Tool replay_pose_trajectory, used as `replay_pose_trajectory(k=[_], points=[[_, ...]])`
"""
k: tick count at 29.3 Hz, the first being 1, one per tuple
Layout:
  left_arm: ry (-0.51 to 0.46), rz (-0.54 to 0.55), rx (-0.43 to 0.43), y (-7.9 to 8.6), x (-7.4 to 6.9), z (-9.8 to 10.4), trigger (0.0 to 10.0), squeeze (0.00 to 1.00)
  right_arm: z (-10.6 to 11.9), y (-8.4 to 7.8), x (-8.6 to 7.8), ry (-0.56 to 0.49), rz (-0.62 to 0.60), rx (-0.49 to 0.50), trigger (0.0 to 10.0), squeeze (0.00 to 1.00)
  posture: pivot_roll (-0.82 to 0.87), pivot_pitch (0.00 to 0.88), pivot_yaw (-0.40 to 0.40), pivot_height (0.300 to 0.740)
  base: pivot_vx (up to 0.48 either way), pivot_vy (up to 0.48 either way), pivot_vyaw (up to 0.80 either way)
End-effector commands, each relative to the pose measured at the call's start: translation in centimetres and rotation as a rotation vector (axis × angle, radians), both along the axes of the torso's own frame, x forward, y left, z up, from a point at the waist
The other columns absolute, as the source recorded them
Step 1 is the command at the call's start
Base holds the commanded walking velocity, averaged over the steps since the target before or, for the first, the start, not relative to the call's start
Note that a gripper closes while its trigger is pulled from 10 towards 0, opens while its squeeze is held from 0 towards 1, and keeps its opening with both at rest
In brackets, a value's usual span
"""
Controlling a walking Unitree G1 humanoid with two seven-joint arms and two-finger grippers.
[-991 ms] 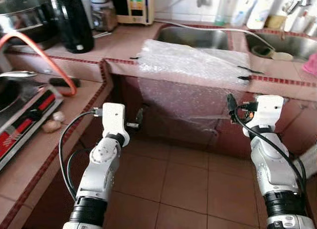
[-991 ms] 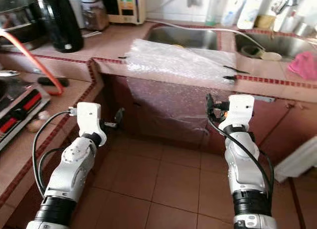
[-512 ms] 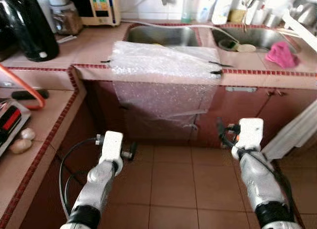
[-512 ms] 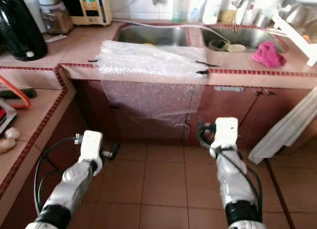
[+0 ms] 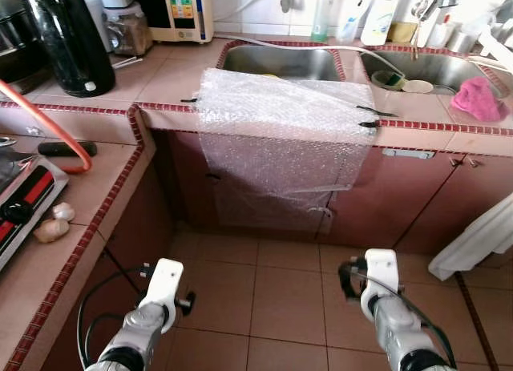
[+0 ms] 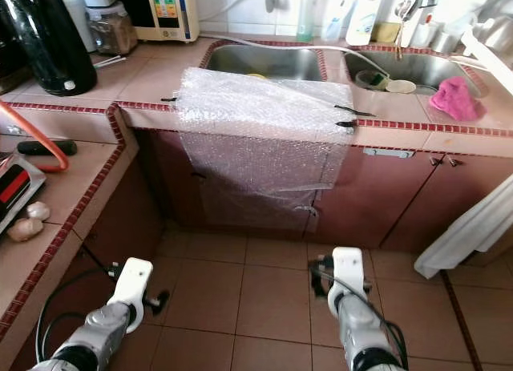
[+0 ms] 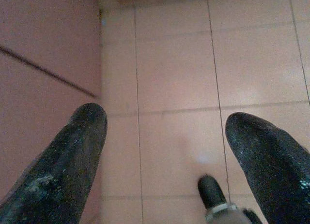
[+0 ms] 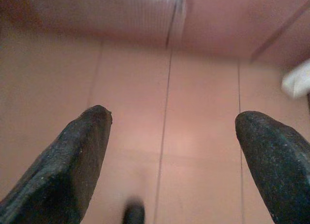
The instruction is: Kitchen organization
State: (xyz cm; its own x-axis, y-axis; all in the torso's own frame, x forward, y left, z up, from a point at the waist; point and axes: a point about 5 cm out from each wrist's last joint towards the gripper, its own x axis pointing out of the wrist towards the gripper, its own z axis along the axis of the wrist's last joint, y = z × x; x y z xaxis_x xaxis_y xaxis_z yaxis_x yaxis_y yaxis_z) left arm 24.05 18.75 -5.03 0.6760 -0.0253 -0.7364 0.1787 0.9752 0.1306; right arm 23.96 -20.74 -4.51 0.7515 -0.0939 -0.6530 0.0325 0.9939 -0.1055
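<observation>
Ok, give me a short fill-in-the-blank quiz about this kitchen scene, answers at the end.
1. The clear bubble wrap sheet hangs over the counter edge in front of the ____.
2. The crumpled cloth beside the right basin is ____.
3. The tall black kettle stands on the ____.
4. The left gripper has its fingers ____.

Answers: sink; pink; counter; open

Open brown tiled floor (image 5: 272, 291) across the lower middle of the frame, plenty of passing room there. Tiled L-shaped counter (image 5: 104, 159) walls off the left and top, with a clear bubble-wrap sheet (image 5: 280, 139) hanging over its front edge mid-frame.
</observation>
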Motion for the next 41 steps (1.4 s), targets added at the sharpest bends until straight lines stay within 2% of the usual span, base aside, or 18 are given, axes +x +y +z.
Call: replay_pose_trajectory(k=[1, 4, 12, 17, 28, 41], points=[[0.028, 0.01, -0.003, 0.0, -0.5, -0.4, 10.0, 0.0, -0.6, -0.7, -0.9, 0.054, 0.017, -0.041, 10.0, 0.0, -0.03, 0.0, 0.021, 0.74, 0.0, 0.0, 0.0], [0.049, 0.006, -0.008, -0.2, -1.0, -0.7, 10.0, 0.0, -1.6, -1.2, -2.6, 0.124, 0.044, -0.064, 10.0, 0.0, -0.02, 0.0, 0.016, 0.74, 0.0, 0.0, 0.0], [0.068, 0.037, -0.052, -0.1, -1.3, -1.0, 10.0, 0.0, -2.7, -2.6, -5.2, 0.204, 0.075, -0.131, 10.0, 0.0, -0.04, 0.0, 0.029, 0.74, 0.0, -0.28, 0.0], [0.067, 0.029, -0.044, -0.1, -1.2, -0.9, 10.0, 0.0, -2.7, -2.5, -5.3, 0.208, 0.081, -0.135, 10.0, 0.0, -0.03, 0.0, 0.029, 0.74, 0.0, -0.369, 0.0], [0.066, 0.036, -0.034, 0.3, -1.1, -0.8, 10.0, 0.0, -2.3, -1.3, -3.8, 0.175, 0.143, -0.145, 10.0, 0.0, -0.03, 0.0, 0.031, 0.74, 0.0, -0.46, 0.0], [0.073, 0.02, -0.024, 0.3, -1.4, -1.0, 10.0, 0.0, -2.8, -1.8, -5.0, 0.214, 0.158, -0.17, 10.0, 0.0, -0.03, 0.0, 0.03, 0.74, 0.0, -0.312, 0.0]])
